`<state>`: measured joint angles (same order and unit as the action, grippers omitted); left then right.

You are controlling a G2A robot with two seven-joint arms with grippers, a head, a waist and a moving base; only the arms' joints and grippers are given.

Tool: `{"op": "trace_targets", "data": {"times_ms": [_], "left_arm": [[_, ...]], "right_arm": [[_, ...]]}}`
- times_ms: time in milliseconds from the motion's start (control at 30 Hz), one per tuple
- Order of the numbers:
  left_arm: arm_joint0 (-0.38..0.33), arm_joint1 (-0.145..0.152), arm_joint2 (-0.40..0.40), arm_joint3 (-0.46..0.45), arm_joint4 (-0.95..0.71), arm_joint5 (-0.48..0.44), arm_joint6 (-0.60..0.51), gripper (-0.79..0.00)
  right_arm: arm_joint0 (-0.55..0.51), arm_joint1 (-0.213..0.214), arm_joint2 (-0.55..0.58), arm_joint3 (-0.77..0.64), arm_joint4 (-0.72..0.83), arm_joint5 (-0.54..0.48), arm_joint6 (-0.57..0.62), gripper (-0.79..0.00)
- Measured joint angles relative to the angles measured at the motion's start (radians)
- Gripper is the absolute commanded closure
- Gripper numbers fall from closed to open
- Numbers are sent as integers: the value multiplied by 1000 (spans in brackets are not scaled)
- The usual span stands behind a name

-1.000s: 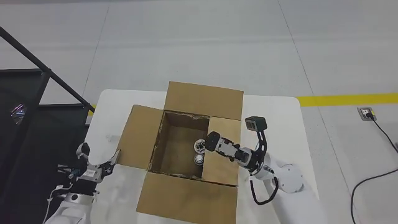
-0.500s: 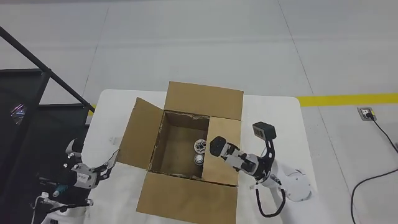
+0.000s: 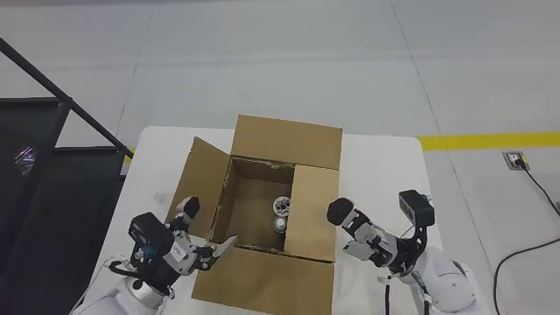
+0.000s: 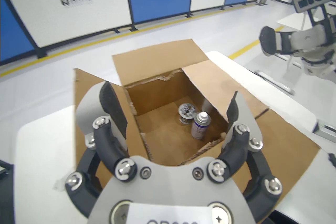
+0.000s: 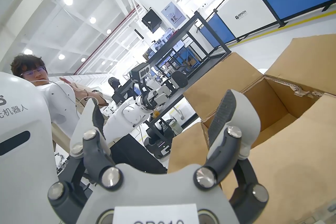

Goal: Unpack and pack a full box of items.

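Note:
An open cardboard box point(image 3: 289, 140) stands in the middle of the white table point(image 3: 385, 162). On its floor are a small spray can point(image 3: 279, 224) point(image 4: 200, 125) and a round silvery spool point(image 3: 283, 203) point(image 4: 186, 112), close together by the right wall. My left gripper point(image 3: 207, 226) point(image 4: 170, 101) hangs open and empty above the box's near left corner, beside the raised left flap. My right gripper point(image 3: 341, 214) point(image 5: 160, 117) is open and empty, just outside the box's right flap point(image 5: 302, 151).
The far and near box flaps are folded out, the right one inward; the near flap point(image 3: 262, 284) overhangs the table's front edge. Bare table lies left of the box point(image 3: 153, 162) and right of it. A black frame point(image 3: 52, 87) stands beyond the table's left side.
My left arm has swung from the table's left front corner to the box's left flap. My right gripper has drawn back from above the box's right flap toward the right.

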<state>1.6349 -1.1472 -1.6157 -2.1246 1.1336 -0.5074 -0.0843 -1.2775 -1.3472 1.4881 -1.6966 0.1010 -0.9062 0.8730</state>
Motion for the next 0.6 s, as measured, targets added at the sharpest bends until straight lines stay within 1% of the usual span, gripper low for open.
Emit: {"op": "trace_targets", "data": {"times_ms": [100,400,467,567,600], "left_arm": [[2,0,-3,-1,1,1,26,-785],[1,-1,0,9,-11,11,20,-785],[-15,-3,13,28,-59,38,-5,-785],[-69,-8,72,49,-157,70,-92,-785],[-99,-10,102,63,-213,74,-143,-785]], "right_arm": [[0,0,0,0,0,0,0,-785],[0,0,0,0,0,0,-1,-785],[1,1,-6,-14,-12,15,-9,-785],[11,5,-12,-48,-31,33,-26,-785],[12,8,-8,-59,-36,33,-33,-785]]}}
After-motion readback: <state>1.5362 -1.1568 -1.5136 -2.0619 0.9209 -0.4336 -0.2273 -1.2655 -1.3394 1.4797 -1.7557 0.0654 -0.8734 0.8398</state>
